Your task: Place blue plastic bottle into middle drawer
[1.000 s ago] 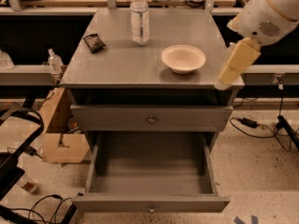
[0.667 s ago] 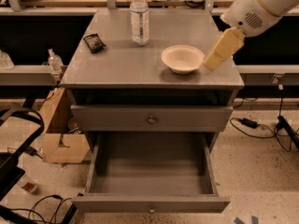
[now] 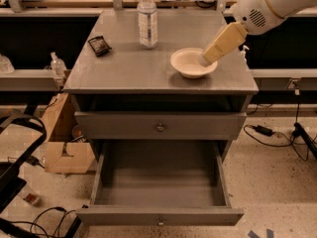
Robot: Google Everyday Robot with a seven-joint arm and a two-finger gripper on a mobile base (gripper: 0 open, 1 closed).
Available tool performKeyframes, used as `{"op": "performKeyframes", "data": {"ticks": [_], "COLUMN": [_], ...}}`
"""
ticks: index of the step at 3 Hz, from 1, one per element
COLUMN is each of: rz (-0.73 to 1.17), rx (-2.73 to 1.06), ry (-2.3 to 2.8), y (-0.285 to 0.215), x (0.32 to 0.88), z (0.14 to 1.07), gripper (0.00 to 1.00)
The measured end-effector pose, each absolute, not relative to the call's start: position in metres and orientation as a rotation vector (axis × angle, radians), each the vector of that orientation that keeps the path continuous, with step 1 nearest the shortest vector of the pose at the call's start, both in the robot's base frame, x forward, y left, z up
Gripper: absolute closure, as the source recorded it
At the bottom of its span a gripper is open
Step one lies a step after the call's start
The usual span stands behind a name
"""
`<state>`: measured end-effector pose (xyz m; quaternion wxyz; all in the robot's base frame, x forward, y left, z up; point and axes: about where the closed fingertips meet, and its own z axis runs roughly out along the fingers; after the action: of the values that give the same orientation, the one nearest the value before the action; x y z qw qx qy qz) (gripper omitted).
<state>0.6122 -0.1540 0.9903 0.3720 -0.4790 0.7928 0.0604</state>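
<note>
- Since the earlier frames the gripper [image 3: 204,59] has swung from beyond the cabinet's right edge to the white bowl [image 3: 188,63], its tip now at the bowl's right rim.
- Whether it is wide or narrow cannot be told; it holds nothing visible.
- Left of the gripper as seen, farther back and well apart, the blue plastic bottle [image 3: 147,20] stands upright on the cabinet top [image 3: 124,71].
- Below the gripper, nearer the camera, the middle drawer [image 3: 159,185] is pulled open.
</note>
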Motion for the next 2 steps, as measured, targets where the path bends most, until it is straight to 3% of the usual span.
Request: {"op": "performKeyframes", "data": {"ticks": [2], "rz": [0.198], "rx": [-1.135], "ry": [1.973], "y": [-0.15], "x": [0.6203], "z": [0.9921], "gripper": [0.0]}}
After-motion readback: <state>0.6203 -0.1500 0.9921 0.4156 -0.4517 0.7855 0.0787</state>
